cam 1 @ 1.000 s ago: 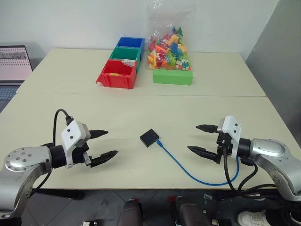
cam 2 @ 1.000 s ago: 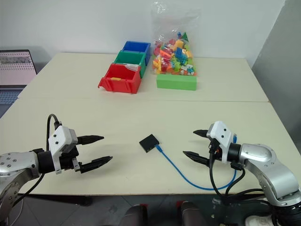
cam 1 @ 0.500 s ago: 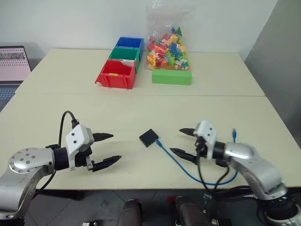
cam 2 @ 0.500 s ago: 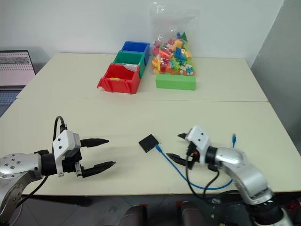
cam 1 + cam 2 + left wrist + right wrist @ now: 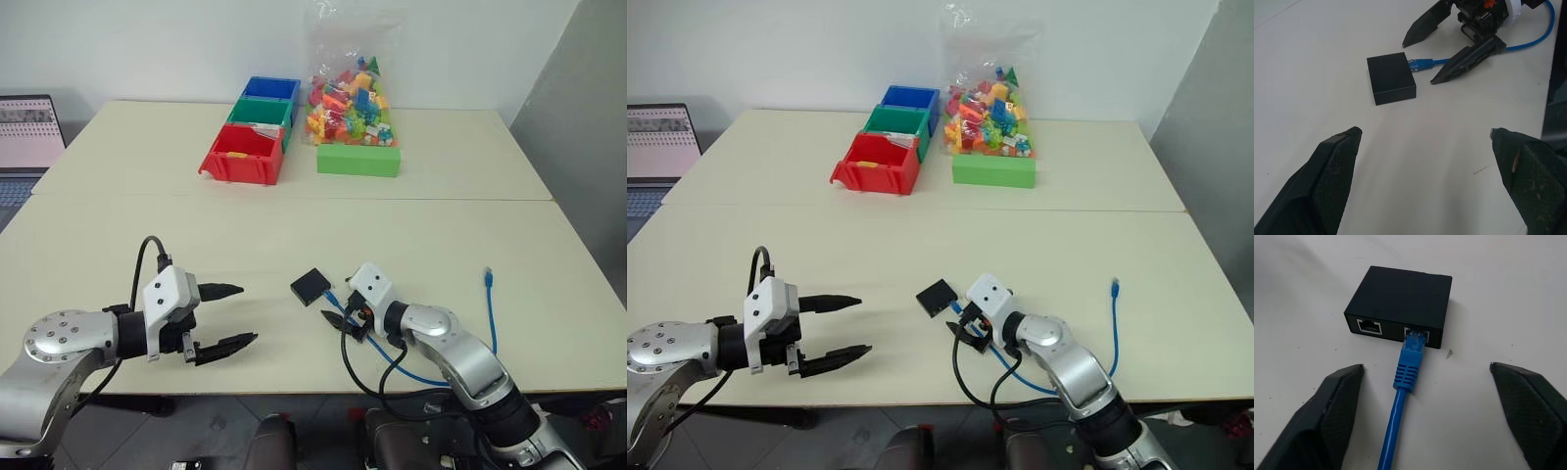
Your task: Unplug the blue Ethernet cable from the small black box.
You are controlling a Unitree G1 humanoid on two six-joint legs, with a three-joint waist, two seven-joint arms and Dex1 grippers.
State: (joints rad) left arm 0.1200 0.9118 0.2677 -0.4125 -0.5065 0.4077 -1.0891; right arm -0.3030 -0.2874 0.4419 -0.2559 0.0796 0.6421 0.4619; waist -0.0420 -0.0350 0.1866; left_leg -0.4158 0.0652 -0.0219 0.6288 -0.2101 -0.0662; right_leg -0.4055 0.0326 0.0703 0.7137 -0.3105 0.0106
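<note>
Mid-table, front: box, cable plugged into its right port
Cable handling: likely light, floppy; latch plug; best gripped at ribbed boot by the port
Box: likely light, may slide; needs bracing
Right gripper: fingers wide, straddling plug, holding nothing
Left gripper: wide open, empty, well left of box
</note>
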